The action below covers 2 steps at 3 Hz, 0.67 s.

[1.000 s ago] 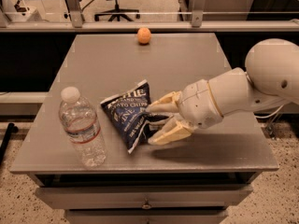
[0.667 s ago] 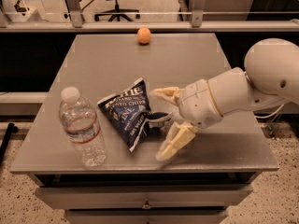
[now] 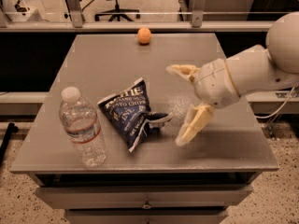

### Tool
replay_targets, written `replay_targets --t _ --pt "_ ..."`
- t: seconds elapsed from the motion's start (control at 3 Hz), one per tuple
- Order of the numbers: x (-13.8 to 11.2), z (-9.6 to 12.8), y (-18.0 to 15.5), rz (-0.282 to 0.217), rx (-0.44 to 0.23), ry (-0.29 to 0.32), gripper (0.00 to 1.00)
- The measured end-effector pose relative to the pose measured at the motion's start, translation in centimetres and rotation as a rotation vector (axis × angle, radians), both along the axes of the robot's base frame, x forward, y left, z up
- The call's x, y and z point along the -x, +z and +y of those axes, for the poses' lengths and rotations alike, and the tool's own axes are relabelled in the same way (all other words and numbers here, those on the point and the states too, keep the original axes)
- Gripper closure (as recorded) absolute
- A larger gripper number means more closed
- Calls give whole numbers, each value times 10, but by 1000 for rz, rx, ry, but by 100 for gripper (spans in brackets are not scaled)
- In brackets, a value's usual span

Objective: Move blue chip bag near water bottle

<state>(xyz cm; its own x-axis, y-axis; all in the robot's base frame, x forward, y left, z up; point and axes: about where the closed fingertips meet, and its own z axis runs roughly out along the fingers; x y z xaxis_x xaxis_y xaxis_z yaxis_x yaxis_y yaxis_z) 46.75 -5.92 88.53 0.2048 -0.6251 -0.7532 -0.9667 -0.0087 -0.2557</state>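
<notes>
The blue chip bag (image 3: 129, 114) lies crumpled on the grey table (image 3: 112, 59), just right of the water bottle (image 3: 82, 127), which stands upright near the front left edge. The bag and bottle are a small gap apart. My gripper (image 3: 180, 105) is open and empty, to the right of the bag and clear of it. One tan finger (image 3: 183, 71) points left above, the other finger (image 3: 192, 125) hangs lower, close to the table top.
An orange ball-like fruit (image 3: 144, 35) sits at the table's far edge. The table has drawers (image 3: 145, 202) at its front. A rail and office chair stand behind.
My gripper has let go of the chip bag, opened wide and drawn back to the right. The bag stays beside the bottle.
</notes>
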Motion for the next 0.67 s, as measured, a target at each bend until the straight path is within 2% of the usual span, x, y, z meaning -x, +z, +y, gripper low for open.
replay_targets --t 0.33,0.67 --pt "-35 -41 38 -56 25 -41 0" --pt "-47 -51 80 -141 6 -67 0"
